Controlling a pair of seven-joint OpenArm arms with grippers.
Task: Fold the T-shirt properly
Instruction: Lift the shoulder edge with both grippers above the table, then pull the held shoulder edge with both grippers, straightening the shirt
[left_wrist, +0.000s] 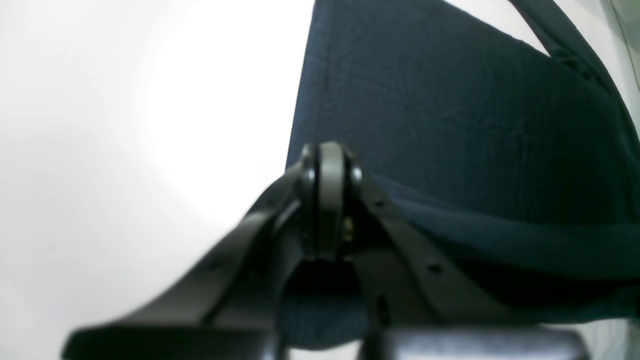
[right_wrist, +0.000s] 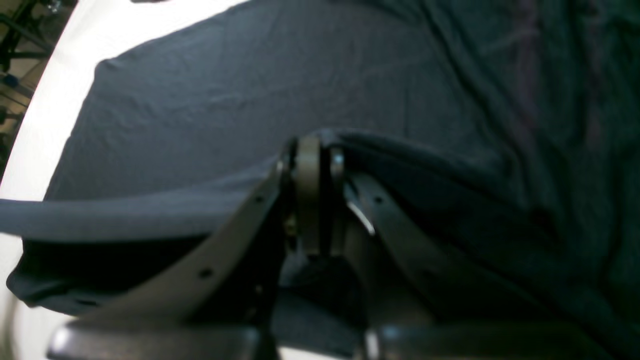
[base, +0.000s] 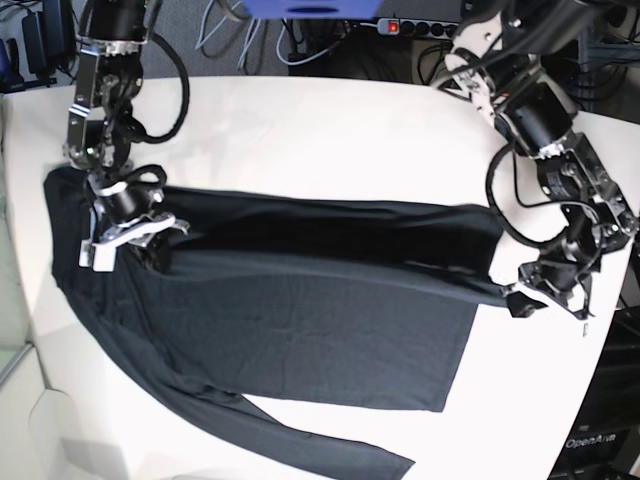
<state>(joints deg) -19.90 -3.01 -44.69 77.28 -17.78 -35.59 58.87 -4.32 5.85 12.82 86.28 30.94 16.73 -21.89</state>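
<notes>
The shirt (base: 300, 300) is lying spread across the white worktop (base: 300, 130), filling the middle of the base view from the left edge to the right; one long sleeve is trailing down toward the bottom centre of that frame, and a fold of cloth is running as a dark band along the shirt's upper edge.

The left claw (base: 518, 303) is sitting at the right of the base view, clenched on the shirt's edge there; in the left wrist view its fingers (left_wrist: 327, 200) are pressing together with dark cloth (left_wrist: 450, 125) pinched at the tips and stretching away toward the upper right of the frame, bright worktop (left_wrist: 125, 150) filling the left half.

The right claw (base: 135, 235) is sitting at the left of the base view, likewise clenched on the shirt; in the right wrist view (right_wrist: 310, 200) the cloth (right_wrist: 225, 100) is bunching up around its closed tips and a lifted fold is running off to the left of the frame.
</notes>
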